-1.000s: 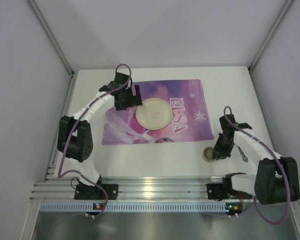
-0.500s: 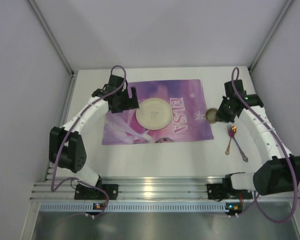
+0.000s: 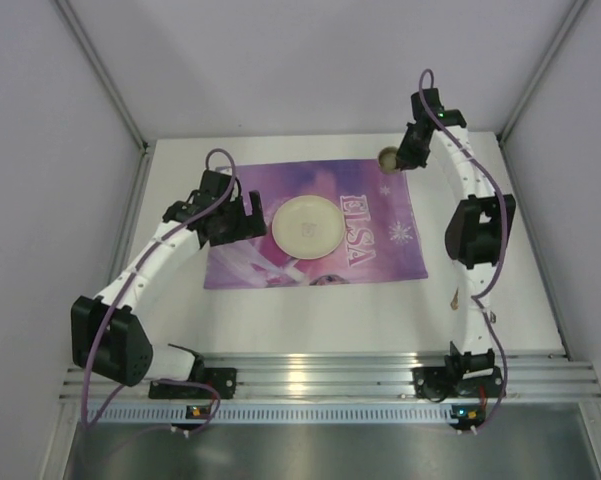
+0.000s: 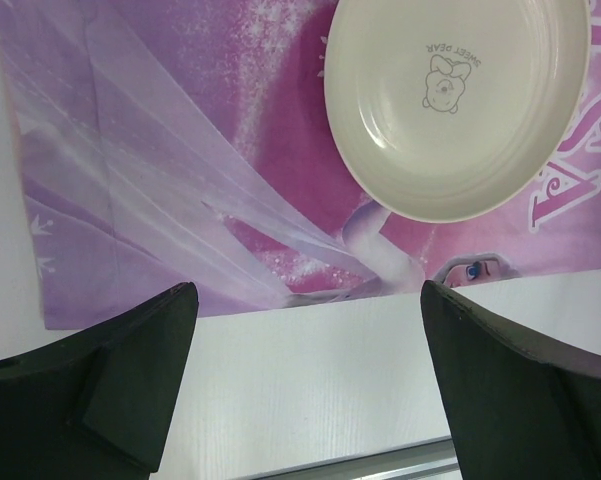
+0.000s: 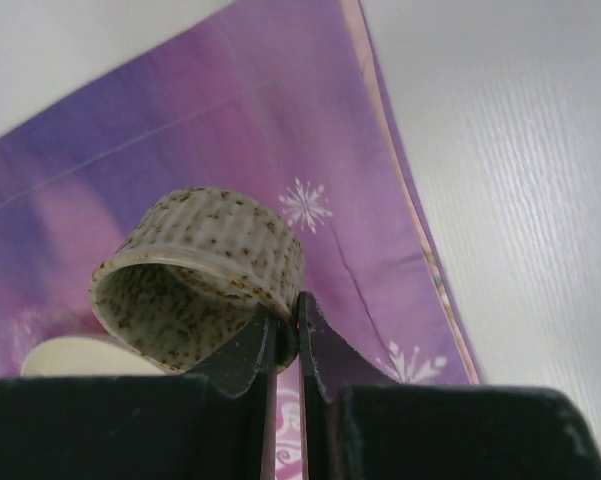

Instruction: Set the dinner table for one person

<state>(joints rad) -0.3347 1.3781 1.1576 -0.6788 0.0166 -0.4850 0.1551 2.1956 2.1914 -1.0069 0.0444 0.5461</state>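
On the white dinner table (image 3: 310, 320) lies a purple "ELSA" placemat (image 3: 380, 190) with a cream plate (image 3: 307, 225) on its middle. My right gripper (image 3: 402, 155) is shut on the rim of a speckled beige cup (image 3: 388, 158) and holds it over the placemat's far right corner; the right wrist view shows the cup (image 5: 195, 275) pinched between the fingers (image 5: 320, 350), above the placemat (image 5: 230, 130). My left gripper (image 3: 242, 222) is open and empty, just left of the plate. The left wrist view shows the plate (image 4: 455, 100) ahead of its spread fingers (image 4: 130, 380).
A piece of cutlery (image 3: 453, 297) shows partly beside the right arm (image 3: 475, 230), right of the placemat. White walls enclose the table on the left, far side and right. An aluminium rail (image 3: 320, 380) runs along the near edge.
My right gripper has carried the cup from the table's near right up to the placemat's far right corner. My left gripper has drawn back left and nearer, away from the plate.
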